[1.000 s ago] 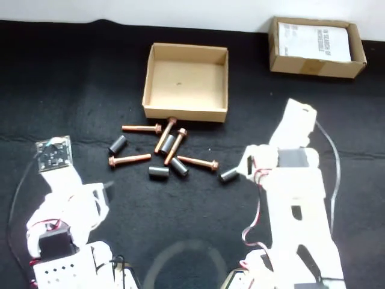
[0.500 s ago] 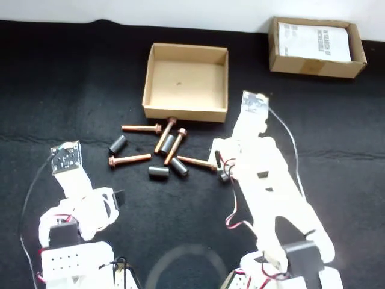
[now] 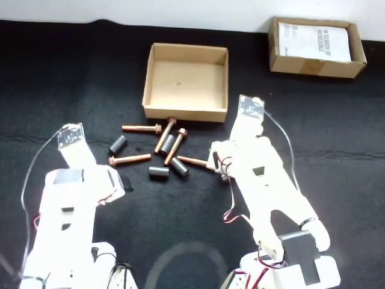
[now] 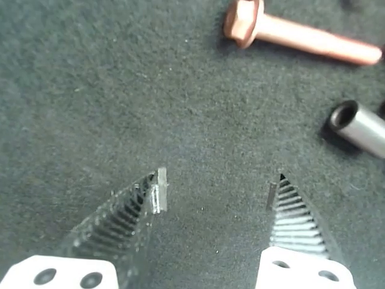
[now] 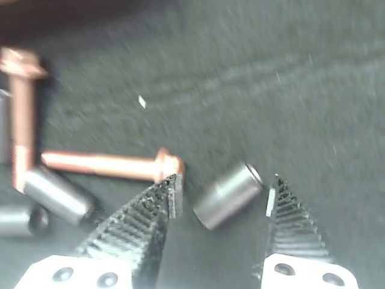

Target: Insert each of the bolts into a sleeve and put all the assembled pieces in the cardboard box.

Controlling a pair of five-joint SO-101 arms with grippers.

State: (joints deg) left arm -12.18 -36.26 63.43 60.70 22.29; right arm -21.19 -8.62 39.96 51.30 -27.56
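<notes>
Several copper bolts [image 3: 129, 159] and dark grey sleeves [image 3: 159, 173] lie loose on the black mat in front of the open cardboard box [image 3: 185, 112], which holds nothing. My right gripper [image 3: 221, 168] is at the right end of the cluster. In the right wrist view it [image 5: 223, 194] stands open with one sleeve [image 5: 227, 194] lying between its fingers, a bolt [image 5: 111, 165] just beside it. My left gripper [image 3: 117, 180] is open over bare mat [image 4: 218, 191], short of a bolt [image 4: 301, 39] and a sleeve [image 4: 361, 126].
A second cardboard box [image 3: 316, 66] with printed papers sits at the back right. A white wall runs along the far edge. Bare mat lies to the left and right of the parts and near the arm bases.
My right arm has swung left and come down so its open fingers straddle the right-most sleeve. My left arm has stretched forward toward the nearest bolt. The parts have not moved.
</notes>
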